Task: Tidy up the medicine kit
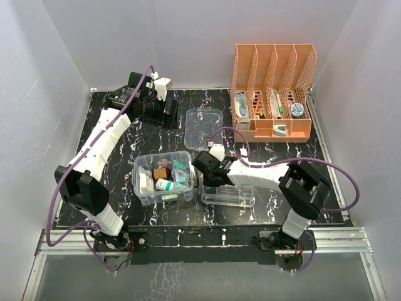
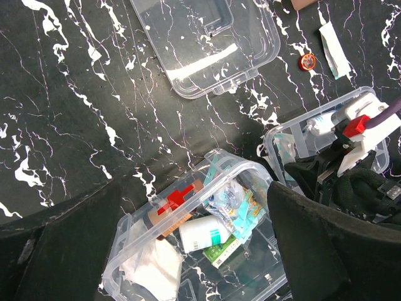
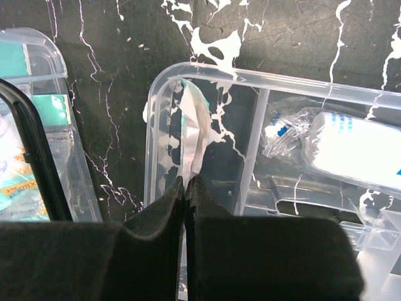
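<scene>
**Right gripper [image 3: 186, 188] pinched on a flat packet [image 3: 191, 122] at the end of the divided tray [image 3: 250, 78]**

The fingers are squeezed nearly flush, with just the thin white-and-teal packet between them. It stands on edge in the tray compartment straight ahead of the tips. The tray's long axis runs off to the right of that hand, side to side across the table [image 1: 113, 157], and a wrapped white roll [image 3: 354, 150] lies further along it. The deep clear box [image 3: 37, 81] sits just left of the hand, apart from the tray, with a white bottle [image 2: 203, 233] and other bits inside. The left gripper [image 2: 194, 194] hangs above the table with its fingers spread wide and nothing in them. The handled lid [image 2: 207, 44] lies flat out ahead of it.
</scene>
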